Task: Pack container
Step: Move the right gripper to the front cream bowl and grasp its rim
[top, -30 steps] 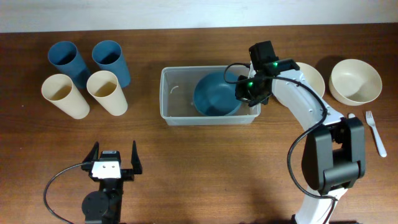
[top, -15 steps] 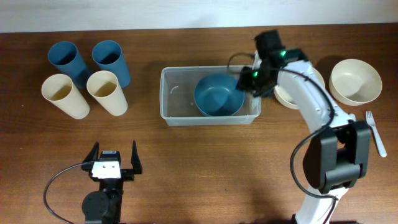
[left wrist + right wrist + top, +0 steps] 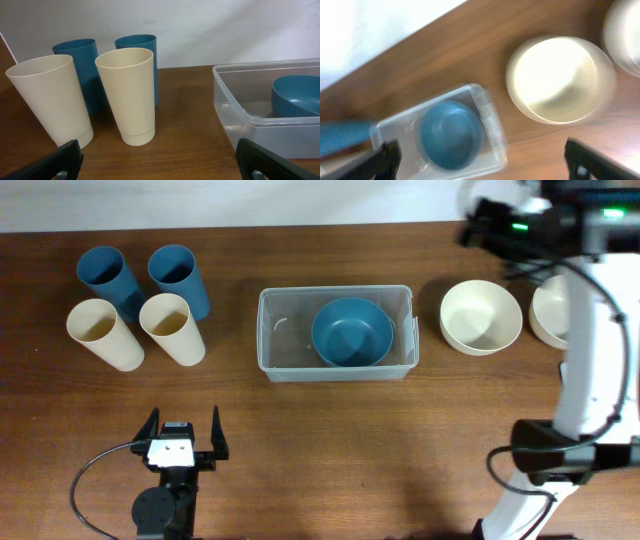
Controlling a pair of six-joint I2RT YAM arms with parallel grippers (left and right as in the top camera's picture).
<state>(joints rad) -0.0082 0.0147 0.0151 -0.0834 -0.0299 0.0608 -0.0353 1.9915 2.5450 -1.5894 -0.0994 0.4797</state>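
Note:
The clear plastic container [image 3: 268,330] sits mid-table with a blue bowl [image 3: 351,332] lying in its right half. High above the back right of the table, my right gripper [image 3: 488,228] is open and holds nothing. Its wrist view looks down on the container [image 3: 492,117], the blue bowl [image 3: 450,135] and a cream bowl [image 3: 559,80], with the right gripper [image 3: 485,165] spread wide. Near the front edge my left gripper [image 3: 183,423] is open and empty. The left wrist view shows the left gripper [image 3: 160,162], the container [image 3: 235,107] and the blue bowl [image 3: 297,95].
Two cream bowls [image 3: 481,317] [image 3: 550,315] stand right of the container, the farther one partly behind my right arm. At the back left are two blue cups [image 3: 108,275] [image 3: 178,275] and two cream cups [image 3: 100,332] [image 3: 170,327].
My right gripper opened, let go of the blue bowl in the container, and rose away to the back right. The left arm has not moved.

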